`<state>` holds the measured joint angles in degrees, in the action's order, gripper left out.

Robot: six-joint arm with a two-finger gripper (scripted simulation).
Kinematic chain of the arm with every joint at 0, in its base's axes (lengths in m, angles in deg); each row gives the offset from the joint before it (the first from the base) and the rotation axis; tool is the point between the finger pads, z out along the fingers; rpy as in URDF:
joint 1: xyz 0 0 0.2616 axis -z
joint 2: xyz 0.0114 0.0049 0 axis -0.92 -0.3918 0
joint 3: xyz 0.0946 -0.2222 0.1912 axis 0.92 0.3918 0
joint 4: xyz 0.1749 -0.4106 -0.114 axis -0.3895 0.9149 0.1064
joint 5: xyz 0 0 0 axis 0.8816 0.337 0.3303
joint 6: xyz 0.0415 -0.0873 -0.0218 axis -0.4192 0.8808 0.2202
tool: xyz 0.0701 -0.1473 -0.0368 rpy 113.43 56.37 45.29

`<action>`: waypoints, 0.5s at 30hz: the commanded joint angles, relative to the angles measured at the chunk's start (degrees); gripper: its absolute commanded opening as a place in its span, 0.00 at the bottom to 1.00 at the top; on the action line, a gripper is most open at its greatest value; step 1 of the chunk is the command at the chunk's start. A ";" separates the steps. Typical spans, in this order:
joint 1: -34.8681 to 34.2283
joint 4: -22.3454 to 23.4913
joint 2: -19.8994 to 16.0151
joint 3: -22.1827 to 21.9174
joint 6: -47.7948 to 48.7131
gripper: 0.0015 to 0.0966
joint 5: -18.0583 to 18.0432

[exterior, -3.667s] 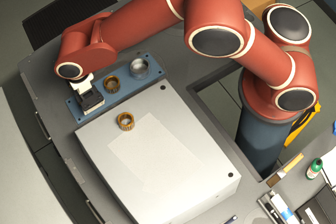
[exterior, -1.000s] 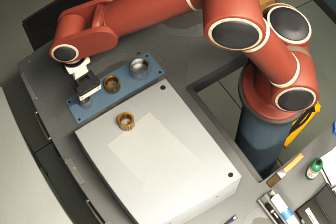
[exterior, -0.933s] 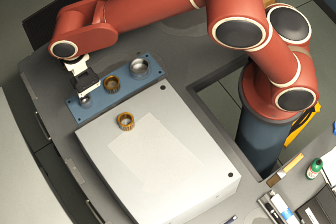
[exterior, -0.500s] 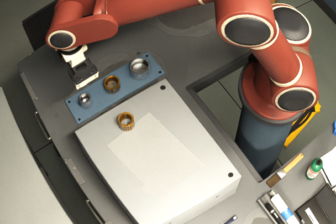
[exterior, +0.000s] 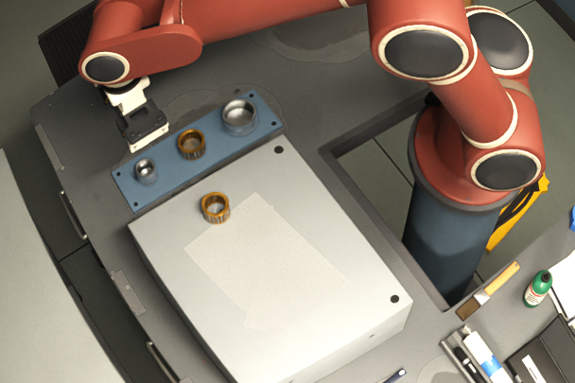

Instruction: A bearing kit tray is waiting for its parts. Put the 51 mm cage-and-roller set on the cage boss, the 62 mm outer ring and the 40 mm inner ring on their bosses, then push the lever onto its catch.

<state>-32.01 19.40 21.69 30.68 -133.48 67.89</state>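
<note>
The lever and its catch are hidden from me, under or behind the gripper body. The blue kit tray (exterior: 198, 148) lies on the dark table. On it the large steel outer ring (exterior: 239, 116) sits at the right end. A brass cage-and-roller set (exterior: 191, 143) sits in the middle. The small steel inner ring (exterior: 145, 170) sits at the left end. A second brass cage (exterior: 215, 207) lies on the white box, off the tray. My gripper (exterior: 142, 134) hangs over the tray's back-left edge, just behind the inner ring. It is open and holds nothing.
The white box (exterior: 269, 264) with a paper sheet stands right against the tray's front edge. The arm's base (exterior: 454, 216) stands to the right. A bottle (exterior: 537, 288) and desk items lie far right.
</note>
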 commanded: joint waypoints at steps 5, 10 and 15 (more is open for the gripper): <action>0.00 0.00 0.05 -0.04 0.00 0.40 0.00; 0.00 0.00 0.05 -0.05 0.00 0.37 0.01; 0.00 0.00 0.05 -0.05 0.00 0.37 0.01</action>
<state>-32.01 19.40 21.70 30.67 -133.48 67.90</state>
